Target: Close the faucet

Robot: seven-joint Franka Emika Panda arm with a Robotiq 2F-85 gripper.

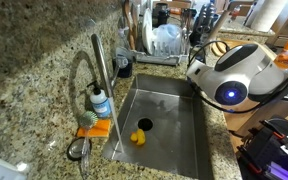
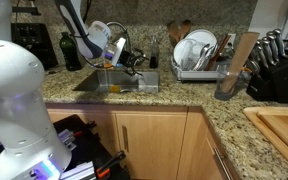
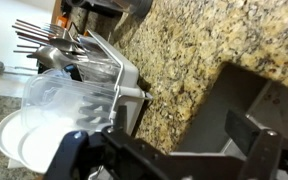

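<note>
Nearest the lens in the wrist view, the dark two-fingered claw (image 3: 166, 152) is seen with its fingers spread wide apart and nothing held between them. Beyond it, a speckled brown granite countertop (image 3: 174, 60) and a wire dish rack (image 3: 112, 68) stacked with white plates are shown. In an exterior view the white robot arm (image 2: 102, 38) is extended over the stainless-steel sink basin (image 2: 89, 82), with the claw hanging above it.

The tall, slim brushed-silver gooseneck faucet (image 1: 98, 62) is found upright on the countertop at the basin's edge, just beside a small clear soap bottle with a blue label (image 1: 101, 103). A small yellow object (image 1: 138, 138) lies in the basin near the drain. No running water can be made out (the pictures are too small to settle it), and the faucet's lever cannot be told apart from its body.

The faucet is judged rigid, fixed and smooth, so slipping is to be expected on the round tube. Hold is better taken on the lever, once it is located, or the lever may simply be pushed with one finger. The light bottle could be toppled in passing.
</note>
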